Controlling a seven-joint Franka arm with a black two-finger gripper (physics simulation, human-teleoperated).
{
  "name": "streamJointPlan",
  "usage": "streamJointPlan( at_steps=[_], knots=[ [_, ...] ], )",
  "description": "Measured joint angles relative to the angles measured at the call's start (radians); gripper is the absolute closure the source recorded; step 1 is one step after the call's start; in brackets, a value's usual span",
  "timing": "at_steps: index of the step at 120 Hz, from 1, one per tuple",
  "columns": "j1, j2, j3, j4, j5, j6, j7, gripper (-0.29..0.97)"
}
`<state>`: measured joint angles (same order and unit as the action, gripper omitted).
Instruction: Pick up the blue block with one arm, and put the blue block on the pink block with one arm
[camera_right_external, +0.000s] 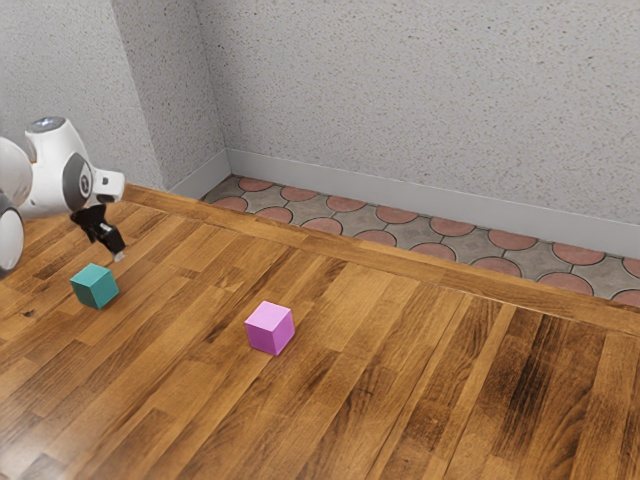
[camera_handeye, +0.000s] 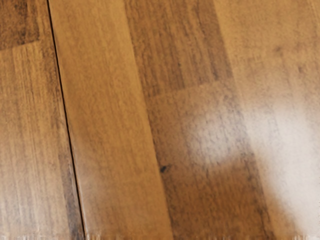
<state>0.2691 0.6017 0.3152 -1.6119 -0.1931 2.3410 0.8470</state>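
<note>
Claw (camera_right_external: 113, 248) status: raised above the wooden table (camera_right_external: 400, 380) in the exterior view and holding nothing. I cannot tell from these views whether it is released or clenched.

1. Position of task items. On the exterior view's clock face, the blue block (camera_right_external: 95, 286) rests on the table near the claw, at about 6 o'clock from it and apart from it. This block renders as teal. The pink block (camera_right_external: 270, 327) rests well apart from the blue block, at roughly 3 to 4 o'clock from it. Both blocks sit flat on the wood, and nothing is stacked.

2. Wrist view. My hand camera looks down on bare planks, with a dark seam (camera_handeye: 65, 125) between two boards and a pale glare patch (camera_handeye: 215, 135) beside it. I judge that the hand is not yet centred over the blue block.

3. Step in hand. I judge this to be the approach to the pick. Neither the lift nor the placement has been done.

4. Requirements for the next move.
   - Shift the hand toward 6 o'clock until it is centred over the blue block.
   - Confirm that the claw is released before the descent.
   - Turn the wrist to square the claw with two opposite faces of the block, since the block sits turned relative to the planks.
   - Descend straight down, then clench.
</note>
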Motion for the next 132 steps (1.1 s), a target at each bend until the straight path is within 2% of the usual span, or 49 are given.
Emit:
streamJointPlan(
  at_steps=[21,55,132],
  knots=[
    [0.002,0.006,0.001,0.019,0.03,-0.108,-0.042,0.02],
    [0.006,0.023,0.005,0.053,0.036,-0.207,-0.103,0.02],
    [0.029,0.049,0.0,0.07,0.039,-0.246,-0.142,0.02]
  ],
)
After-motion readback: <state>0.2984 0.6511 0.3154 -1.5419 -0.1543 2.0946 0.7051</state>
